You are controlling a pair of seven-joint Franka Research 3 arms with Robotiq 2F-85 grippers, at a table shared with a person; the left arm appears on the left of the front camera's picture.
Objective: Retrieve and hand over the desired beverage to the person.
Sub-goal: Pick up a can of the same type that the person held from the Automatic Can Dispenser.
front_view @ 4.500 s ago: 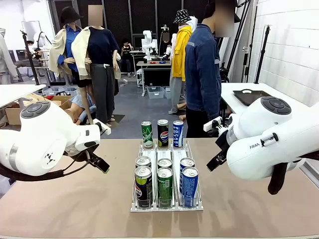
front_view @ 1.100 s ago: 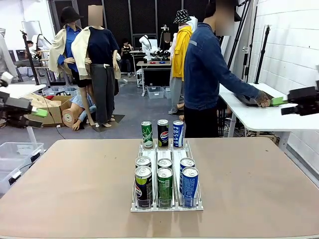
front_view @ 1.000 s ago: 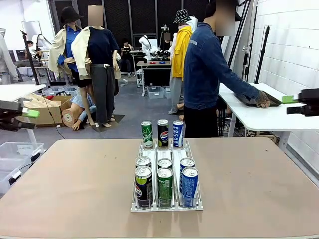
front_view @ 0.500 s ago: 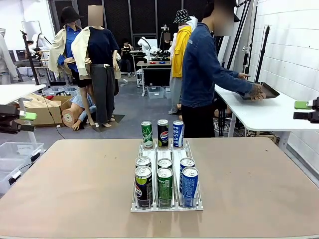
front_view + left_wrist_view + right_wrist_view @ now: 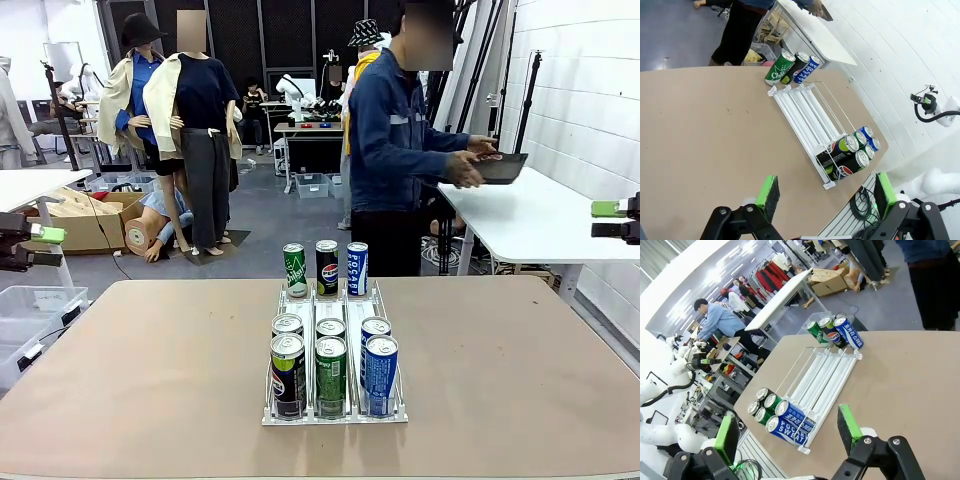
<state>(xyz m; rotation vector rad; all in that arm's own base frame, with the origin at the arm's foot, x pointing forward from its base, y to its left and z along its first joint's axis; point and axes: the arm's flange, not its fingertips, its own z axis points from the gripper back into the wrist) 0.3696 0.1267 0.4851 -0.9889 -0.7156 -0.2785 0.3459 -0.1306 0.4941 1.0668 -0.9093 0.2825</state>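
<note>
Left pincer and right pincer both fully open, nothing in either. They hang well out to the left and right of the rack, off the tabletop edges. Wrist views agree: green pads spread wide, rack seen between them (left, right).

Cans: all in the rack, mid-tabletop. Three at its far end: green can, Pepsi can, Pocari can. Six more in two rows of three at its near end.

Orientation: every can upright, long axis vertical, pull-tab tops up, labels facing the robot's side.

Person stands beyond the rack's far end, turned away from it, both hands on a dark tray. No pointing, so I can't tell which drink is wanted.

Step in hand, my read: wait for a cue, don't commit an arm yet. Once a can is picked:
- use the arm on that lane's side of the rack
- come in with fingers level, pads on opposite sides of the can body, mid-height
- neighbours touch or nearly touch, so lift straight up clear of the rack rails before moving across
</note>
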